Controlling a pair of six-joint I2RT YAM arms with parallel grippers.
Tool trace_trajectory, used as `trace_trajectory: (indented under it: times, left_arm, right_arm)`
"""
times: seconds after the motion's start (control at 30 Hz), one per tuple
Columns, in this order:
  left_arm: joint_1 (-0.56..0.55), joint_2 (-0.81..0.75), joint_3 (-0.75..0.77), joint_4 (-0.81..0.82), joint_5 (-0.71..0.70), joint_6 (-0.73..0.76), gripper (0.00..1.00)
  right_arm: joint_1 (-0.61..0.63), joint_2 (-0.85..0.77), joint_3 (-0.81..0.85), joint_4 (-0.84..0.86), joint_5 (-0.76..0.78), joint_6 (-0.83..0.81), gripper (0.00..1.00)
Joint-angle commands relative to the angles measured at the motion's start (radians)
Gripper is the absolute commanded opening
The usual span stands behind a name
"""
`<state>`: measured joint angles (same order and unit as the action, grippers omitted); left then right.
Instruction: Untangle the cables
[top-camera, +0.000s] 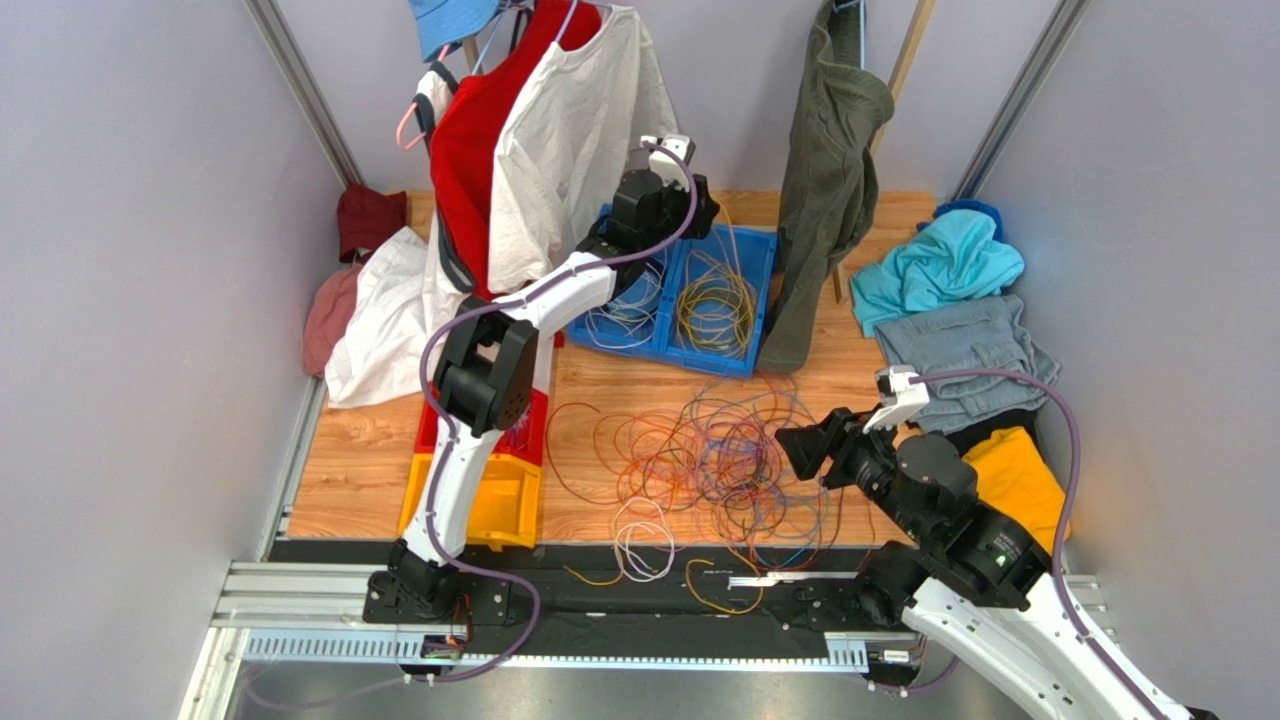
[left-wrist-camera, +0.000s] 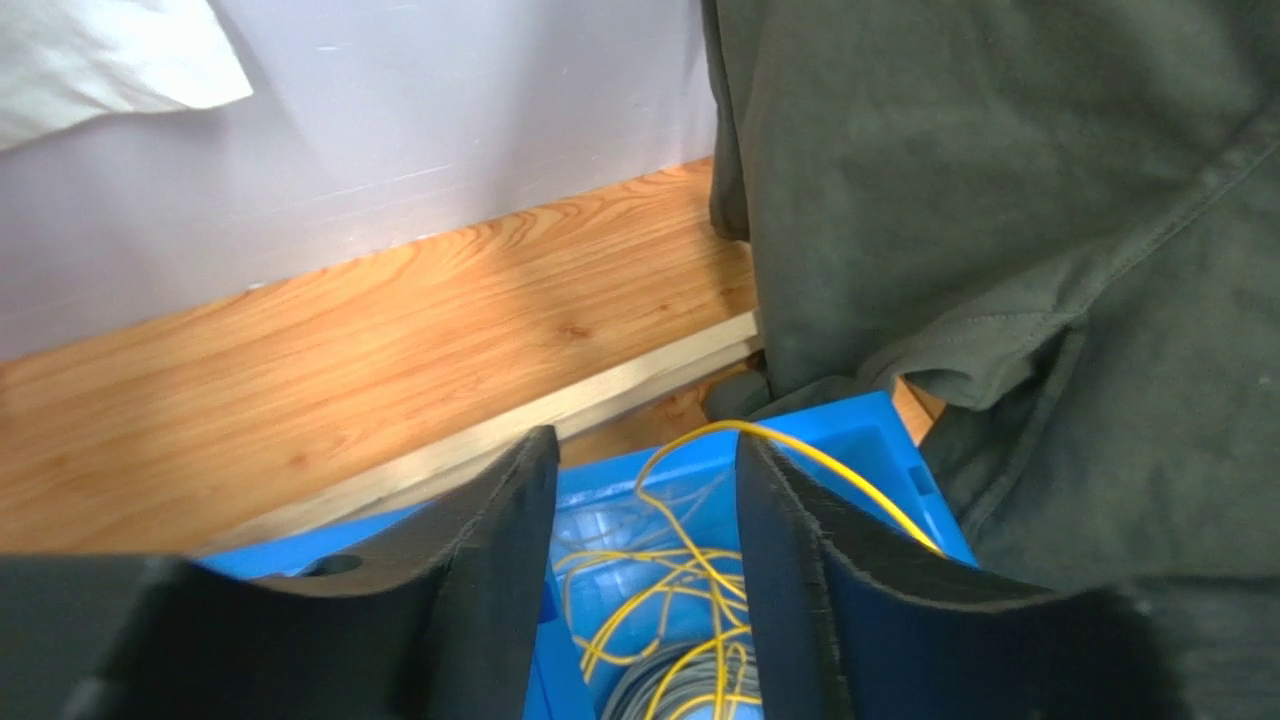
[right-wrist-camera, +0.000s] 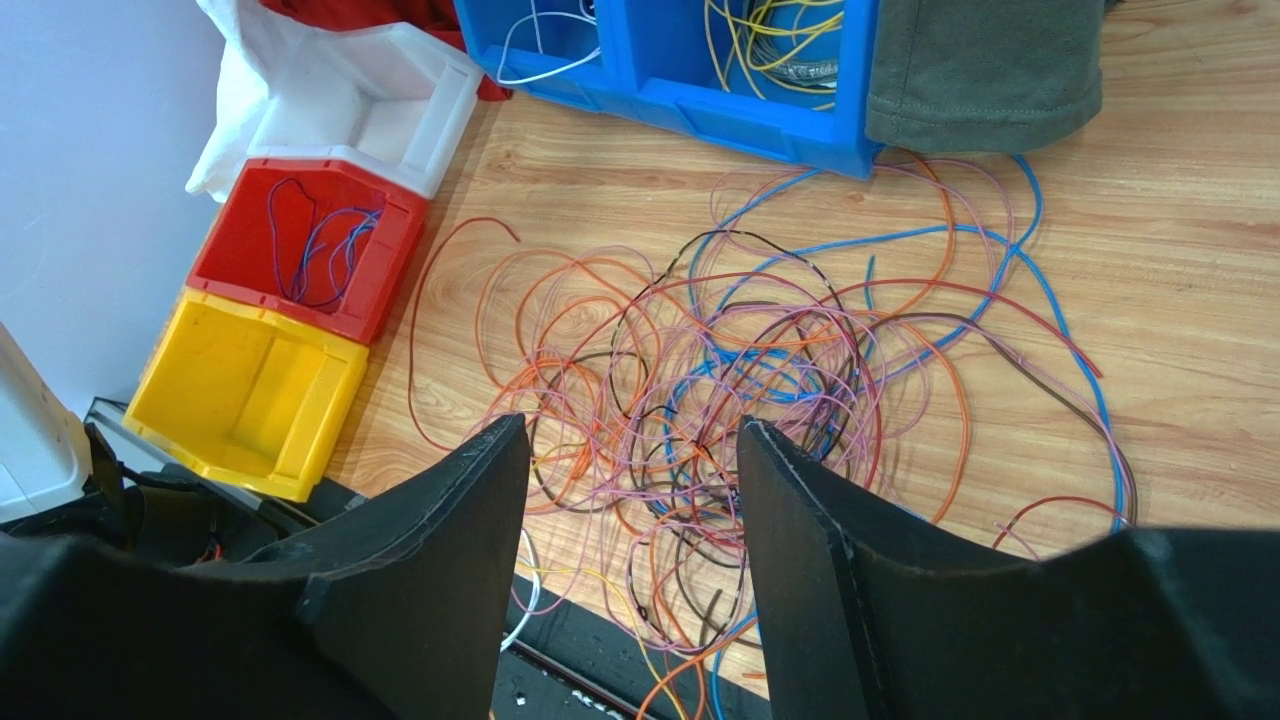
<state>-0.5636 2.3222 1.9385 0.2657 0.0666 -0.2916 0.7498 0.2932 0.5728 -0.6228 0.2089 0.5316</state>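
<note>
The cables (top-camera: 706, 450) sprawl tangled across the wooden tabletop (top-camera: 346, 488), with more coiled in the blue bin (top-camera: 721, 363) (clothes (top-camera: 564, 150) hang behind). Grey walls (top-camera: 135, 270) enclose everything. The left gripper (left-wrist-camera: 643, 440) hovers over the bin, spread and empty; the right gripper (right-wrist-camera: 628, 428) hovers over the tangle, likewise spread.

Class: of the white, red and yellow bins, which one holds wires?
The red bin, between the other two: blue wires lie in it, while the yellow bin and white bin show none.
</note>
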Motion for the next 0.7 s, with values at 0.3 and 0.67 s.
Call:
trace_trajectory:
  times: [0.3,0.67]
  left_arm:
    - [-0.042,-0.346,-0.076,-0.284,-0.214,0.092,0.61]
    - [-0.215,-0.654,-0.231,-0.549,-0.312,0.019,0.68]
  right_arm:
    - [0.005,-0.003,-0.014,0.072,-0.016,0.039,0.57]
    - [0.005,-0.045,-0.002,0.043,0.003,0.051,0.57]
